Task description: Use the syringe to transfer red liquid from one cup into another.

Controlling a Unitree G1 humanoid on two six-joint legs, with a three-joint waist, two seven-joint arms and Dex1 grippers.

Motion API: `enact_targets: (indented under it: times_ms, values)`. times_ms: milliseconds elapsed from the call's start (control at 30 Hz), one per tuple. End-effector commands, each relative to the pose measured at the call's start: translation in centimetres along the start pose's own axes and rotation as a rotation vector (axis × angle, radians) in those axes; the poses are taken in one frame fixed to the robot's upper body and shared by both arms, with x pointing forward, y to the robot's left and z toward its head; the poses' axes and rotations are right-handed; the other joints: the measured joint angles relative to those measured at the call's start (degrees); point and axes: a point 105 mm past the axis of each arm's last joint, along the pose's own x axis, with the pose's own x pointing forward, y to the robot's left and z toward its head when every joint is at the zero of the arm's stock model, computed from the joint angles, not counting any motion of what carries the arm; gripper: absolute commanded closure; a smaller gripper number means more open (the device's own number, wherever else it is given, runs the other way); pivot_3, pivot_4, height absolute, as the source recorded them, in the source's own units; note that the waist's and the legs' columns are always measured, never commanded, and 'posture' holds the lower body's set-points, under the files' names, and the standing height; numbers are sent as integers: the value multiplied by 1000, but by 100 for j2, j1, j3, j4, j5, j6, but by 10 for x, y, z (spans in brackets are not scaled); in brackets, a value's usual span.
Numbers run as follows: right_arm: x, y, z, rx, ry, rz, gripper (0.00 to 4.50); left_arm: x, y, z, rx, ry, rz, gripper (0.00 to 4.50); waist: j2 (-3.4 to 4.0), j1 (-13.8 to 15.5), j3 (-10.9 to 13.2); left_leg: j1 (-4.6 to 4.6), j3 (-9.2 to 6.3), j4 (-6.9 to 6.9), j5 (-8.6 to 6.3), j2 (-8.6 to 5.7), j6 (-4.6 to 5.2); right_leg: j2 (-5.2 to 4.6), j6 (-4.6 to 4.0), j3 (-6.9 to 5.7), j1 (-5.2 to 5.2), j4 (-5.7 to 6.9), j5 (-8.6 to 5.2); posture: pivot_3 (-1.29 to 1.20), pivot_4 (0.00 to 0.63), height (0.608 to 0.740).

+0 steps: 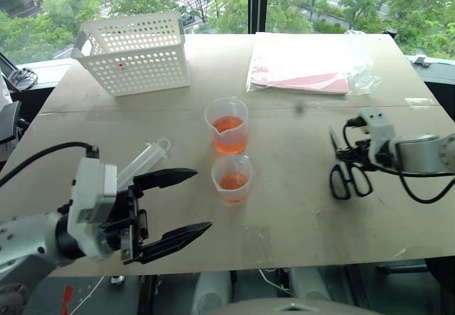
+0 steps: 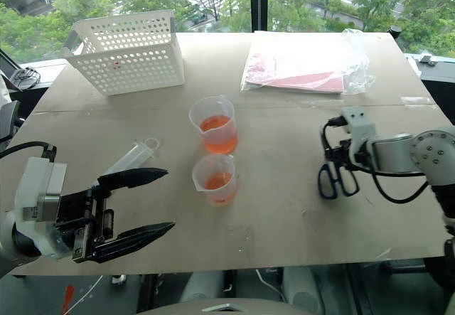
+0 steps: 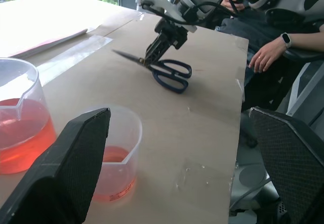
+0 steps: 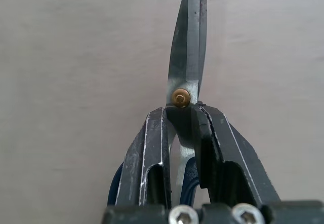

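No writing was legible. Right gripper pinched dark-handled steel scissors right of the clear spouted beaker; left gripper, jaws spread, hovered beside the clear plastic syringe.

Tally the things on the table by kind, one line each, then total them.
Clear cups: 2
Syringe: 1
Scissors: 1
White basket: 1
Bagged red sheets: 1
Total: 6

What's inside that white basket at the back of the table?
Through the holes of the white basket, a small red spot shows low on its front wall. Its floor is hidden by that wall, so anything lying flat there cannot be seen.
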Motion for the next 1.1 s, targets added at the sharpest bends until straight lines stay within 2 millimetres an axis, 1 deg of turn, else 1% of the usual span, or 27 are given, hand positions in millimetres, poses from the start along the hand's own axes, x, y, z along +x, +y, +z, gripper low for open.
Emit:
enact_targets:
  times_ms: [33,100,200,267,333,367,400,467,600,633,700,733,767,800,833,867,900,933,1000,1100]
  values:
    - [-5,-17,25,-121,-96,33,4311,6,2,4,20,-15,-16,0,1,-35,2,3,1,0,0,2,0,1,0,2,-1,0,0,0,150,740]
    - [-1,-28,30,-179,-99,42,4311,10,4,5,27,-20,-23,0,2,-60,4,8,1,0,0,6,0,8,0,11,-2,2,1,0,150,740]
    - [13,-47,30,-235,-71,33,4311,13,7,6,31,-27,-29,0,2,-43,6,7,9,1,0,5,0,12,-6,15,-4,3,5,0,150,740]
    - [25,-63,27,-225,-39,6,4311,14,9,7,38,-27,-28,0,2,-27,7,6,11,1,0,5,0,13,-18,15,-4,4,12,0,150,740]
    - [31,-70,29,-192,-30,15,4311,14,11,8,42,-27,-18,0,-5,-12,7,-2,14,4,0,5,0,14,-19,15,-6,4,13,0,150,740]
    - [33,-70,30,-180,-32,33,3279,14,12,8,42,-28,-11,0,-4,-12,9,-1,16,6,0,4,0,14,-19,17,-6,4,14,0,150,740]
    - [34,-70,32,-174,-32,49,3035,14,12,9,42,-29,-7,0,-5,-10,10,-1,19,7,0,3,0,13,-19,20,-5,4,14,0,150,740]
    - [33,-68,40,-162,-61,74,2033,13,13,10,38,-37,13,0,-4,2,12,-1,22,7,0,2,0,12,-19,23,-6,4,14,0,150,740]
    - [27,-65,42,-219,-85,120,127,12,14,14,28,-45,50,0,-2,1,15,-2,21,3,0,3,0,12,-9,23,-8,6,20,0,150,740]
    - [17,-61,45,-257,-138,158,45,8,19,16,9,-66,102,0,0,11,16,-2,21,2,0,3,0,12,-7,23,-9,6,21,0,150,740]
    - [-25,-18,65,-372,-424,383,45,-8,43,13,-10,-51,317,0,-3,63,20,-4,18,-1,0,4,0,12,-1,20,-10,6,23,0,150,740]
    - [-42,-3,68,-415,-510,446,45,-15,50,12,-17,-42,386,0,-2,72,19,-12,5,-6,0,5,0,8,4,6,-10,4,24,0,150,740]
    - [-51,5,68,-432,-554,474,45,-18,53,11,-20,-35,419,0,4,78,22,-3,-1,-5,-6,8,6,7,7,8,-8,12,24,0,150,740]
    - [-54,8,66,-433,-567,478,45,-19,54,11,-23,-34,428,0,7,72,27,-2,-4,-6,-6,8,6,8,7,9,-8,17,24,0,150,740]
    - [-66,36,64,-496,-652,588,45,-34,65,6,-62,24,493,0,3,60,29,-2,-6,-6,-6,8,6,12,7,9,-10,19,24,0,150,740]
    - [-78,60,59,-536,-708,687,45,-49,75,0,-108,93,560,0,-2,39,31,4,-4,-6,-6,8,6,13,7,14,-10,26,23,0,150,740]
    - [-90,81,56,-566,-779,774,45,-65,85,-8,-157,197,615,0,-10,21,30,7,-3,-2,-6,9,6,17,6,5,-5,26,23,0,150,740]
    - [-99,93,55,-580,-822,823,45,-76,89,-12,-190,266,648,0,-13,-3,31,15,-6,-3,-6,16,6,25,8,3,0,29,18,0,150,740]
    - [-105,110,50,-624,-815,900,45,-91,99,-21,-229,419,664,0,-6,-10,39,22,-14,-1,-5,23,6,36,21,-1,4,34,6,0,150,740]
    - [-116,125,44,-709,-812,981,45,-106,113,-25,-242,564,677,0,-3,19,45,28,-9,10,11,19,-18,31,-4,4,4,41,-2,0,150,740]
